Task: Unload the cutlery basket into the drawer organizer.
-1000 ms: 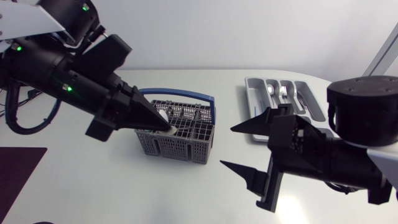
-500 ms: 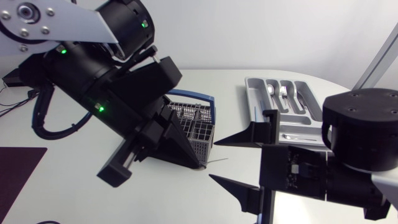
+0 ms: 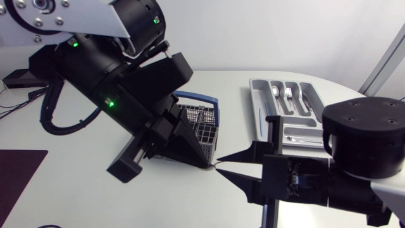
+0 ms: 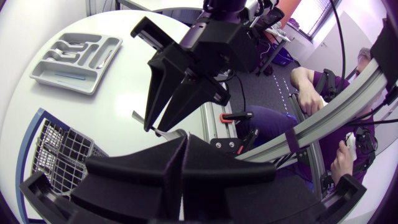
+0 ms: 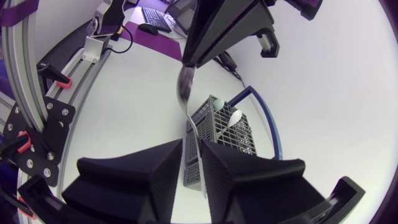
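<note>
My left gripper (image 3: 207,163) hangs beside the grey cutlery basket (image 3: 201,124) with its blue handle, shut on the bowl end of a metal spoon (image 5: 183,87). My right gripper (image 3: 220,165) meets it tip to tip. In the right wrist view the spoon's handle runs down between the right gripper's (image 5: 193,165) fingers, which have closed in on it from both sides. The basket (image 5: 225,127) stands behind the spoon with a white utensil in it. The grey drawer organizer (image 3: 255,101) lies at the back right and holds several pieces of cutlery. To the right of my left gripper (image 4: 180,152) is the right gripper (image 4: 177,109).
A dark purple mat (image 3: 19,171) lies at the table's front left. The organizer (image 4: 43,70) sits near the table's rounded far edge. Bare white tabletop lies between basket and organizer.
My left gripper kept hold of the spoon and swung toward the front middle. My right gripper moved in to meet it and closed its wide fingers around the handle.
</note>
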You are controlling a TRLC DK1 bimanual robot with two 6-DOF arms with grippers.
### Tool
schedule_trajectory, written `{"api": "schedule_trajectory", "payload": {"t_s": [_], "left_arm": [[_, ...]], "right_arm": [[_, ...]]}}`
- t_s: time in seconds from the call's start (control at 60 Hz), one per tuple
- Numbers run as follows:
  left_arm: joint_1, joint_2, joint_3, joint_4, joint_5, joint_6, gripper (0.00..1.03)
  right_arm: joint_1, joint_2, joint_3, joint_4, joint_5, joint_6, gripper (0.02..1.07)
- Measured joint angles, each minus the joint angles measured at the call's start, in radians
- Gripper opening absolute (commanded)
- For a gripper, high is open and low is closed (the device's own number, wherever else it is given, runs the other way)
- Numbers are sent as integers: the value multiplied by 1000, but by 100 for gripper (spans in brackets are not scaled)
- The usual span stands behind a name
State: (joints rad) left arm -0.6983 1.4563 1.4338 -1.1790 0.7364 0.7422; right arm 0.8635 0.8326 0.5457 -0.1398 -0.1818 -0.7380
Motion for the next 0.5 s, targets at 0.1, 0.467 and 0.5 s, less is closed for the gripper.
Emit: {"api": "schedule_trajectory", "payload": {"t_s": [0.1, 0.467, 0.5], "left_arm": [[-6, 0, 0, 0, 0, 0, 13], [3, 26, 29, 4, 2, -21, 74], [13, 26, 37, 13, 7, -32, 83]], "right_arm": [[0, 0, -8, 18, 4, 0, 8], [6, -34, -36, 13, 27, -4, 8], [6, -47, -39, 7, 30, -4, 8]]}}
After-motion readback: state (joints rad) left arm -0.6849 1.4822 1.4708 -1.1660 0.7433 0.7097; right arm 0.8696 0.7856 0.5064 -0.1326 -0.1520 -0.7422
